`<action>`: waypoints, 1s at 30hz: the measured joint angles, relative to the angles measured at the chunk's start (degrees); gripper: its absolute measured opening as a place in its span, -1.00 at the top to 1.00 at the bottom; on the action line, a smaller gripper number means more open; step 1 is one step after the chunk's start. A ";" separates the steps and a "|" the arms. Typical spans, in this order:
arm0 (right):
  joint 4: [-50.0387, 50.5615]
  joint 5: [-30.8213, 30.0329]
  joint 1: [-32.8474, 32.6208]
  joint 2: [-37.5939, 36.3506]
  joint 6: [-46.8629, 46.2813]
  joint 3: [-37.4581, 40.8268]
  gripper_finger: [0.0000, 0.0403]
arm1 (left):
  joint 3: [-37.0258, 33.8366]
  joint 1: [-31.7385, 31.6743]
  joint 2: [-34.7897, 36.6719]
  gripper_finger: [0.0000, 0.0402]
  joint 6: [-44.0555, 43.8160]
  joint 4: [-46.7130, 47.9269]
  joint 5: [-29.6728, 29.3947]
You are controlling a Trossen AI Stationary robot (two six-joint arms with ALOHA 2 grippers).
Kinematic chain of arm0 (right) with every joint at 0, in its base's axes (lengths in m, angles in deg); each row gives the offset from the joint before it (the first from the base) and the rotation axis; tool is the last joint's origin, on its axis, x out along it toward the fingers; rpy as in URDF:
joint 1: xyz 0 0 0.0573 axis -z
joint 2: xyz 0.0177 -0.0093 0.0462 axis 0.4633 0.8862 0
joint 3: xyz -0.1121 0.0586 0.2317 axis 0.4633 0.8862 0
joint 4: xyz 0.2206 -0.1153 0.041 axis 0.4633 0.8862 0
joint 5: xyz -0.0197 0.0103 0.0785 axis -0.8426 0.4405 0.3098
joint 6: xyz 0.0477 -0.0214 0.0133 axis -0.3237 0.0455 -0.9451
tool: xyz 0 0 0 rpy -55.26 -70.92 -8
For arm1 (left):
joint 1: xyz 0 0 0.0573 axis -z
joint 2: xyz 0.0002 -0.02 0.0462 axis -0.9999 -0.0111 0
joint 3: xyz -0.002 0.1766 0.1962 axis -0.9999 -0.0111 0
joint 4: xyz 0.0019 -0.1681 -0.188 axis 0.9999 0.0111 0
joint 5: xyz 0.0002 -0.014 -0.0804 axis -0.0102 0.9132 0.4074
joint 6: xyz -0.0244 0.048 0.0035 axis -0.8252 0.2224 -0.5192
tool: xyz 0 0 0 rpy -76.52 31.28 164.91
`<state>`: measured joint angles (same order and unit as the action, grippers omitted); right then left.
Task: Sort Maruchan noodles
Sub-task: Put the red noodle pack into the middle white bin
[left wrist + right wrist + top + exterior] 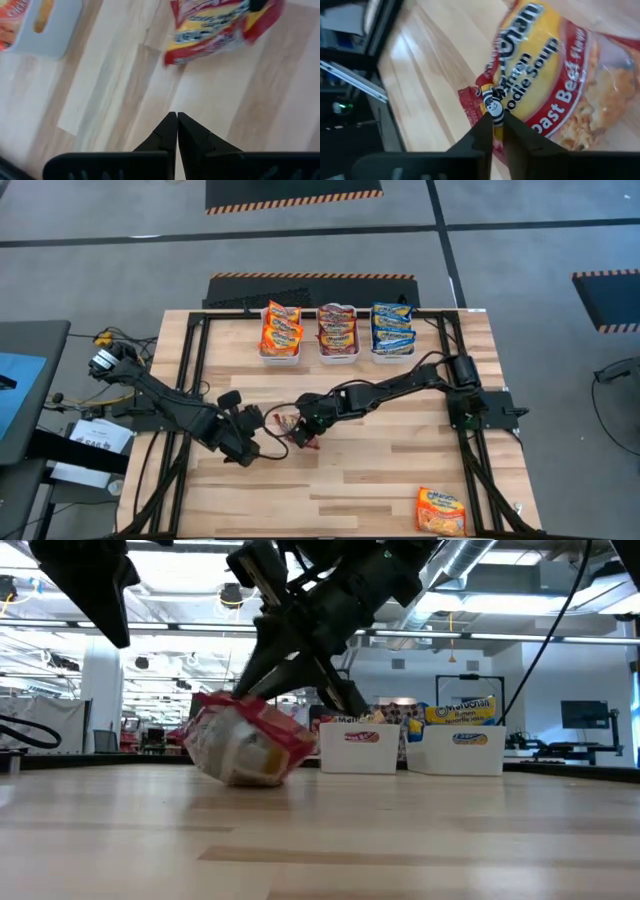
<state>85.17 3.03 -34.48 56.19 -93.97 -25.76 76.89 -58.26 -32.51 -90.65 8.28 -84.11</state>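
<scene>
Red noodle packet (245,745) tilted on surface (400,840) before middle bin (338,332), pinched at edge by right gripper (493,125) with narrow jaws; left gripper (177,125) closed beside packet; likely slip from thin crinkly-film grip.

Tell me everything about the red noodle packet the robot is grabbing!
The red noodle packet is crinkly, shiny plastic with a yellow patch printed "Noodle Soup" and "Roast Beef Flavor", plus a clear part showing pale noodles. It is near the middle of the wooden table, tilted, with its lower side on the wood. The right hand pinches the packet's edge between its narrow dark fingers. The left hand sits nearby, shut, not touching it.
</scene>
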 joint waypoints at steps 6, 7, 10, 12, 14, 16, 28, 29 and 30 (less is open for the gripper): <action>-1.64 0.34 0.28 0.00 -1.85 0.00 0.37 | 0.00 -0.28 0.01 1.00 -0.58 -0.42 4.55; -1.64 1.01 0.32 0.00 -2.26 0.00 0.31 | 0.00 -0.30 -0.01 1.00 -0.58 -0.29 4.85; -1.93 4.78 0.86 -0.09 -3.63 0.00 0.17 | 0.00 -0.32 -0.01 1.00 -0.98 -0.26 5.13; -2.24 7.60 1.54 -0.25 -4.18 0.00 0.10 | 0.00 -0.32 -0.01 1.00 -1.88 -0.20 5.22; -2.20 9.86 2.59 -0.28 -3.51 0.00 0.06 | 0.00 -0.30 -0.01 1.00 -3.41 -0.01 5.54; -2.17 12.35 3.99 -0.27 -1.91 0.00 0.03 | 0.00 -0.29 -0.01 1.00 -5.29 0.66 5.55; -2.29 25.92 12.94 -0.28 13.40 0.00 0.01 | 0.00 4.43 1.34 1.00 -25.29 2.36 3.67; -2.62 27.09 13.62 -0.28 14.77 0.00 0.01 | -0.02 5.04 1.62 1.00 -28.19 2.47 2.37; -3.19 28.51 14.30 -0.27 16.27 0.00 0.01 | -0.02 5.64 2.07 1.00 -31.21 2.59 0.67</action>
<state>81.98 31.53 -20.18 55.92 -77.70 -25.76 76.87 -52.62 -30.44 -121.86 10.87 -83.44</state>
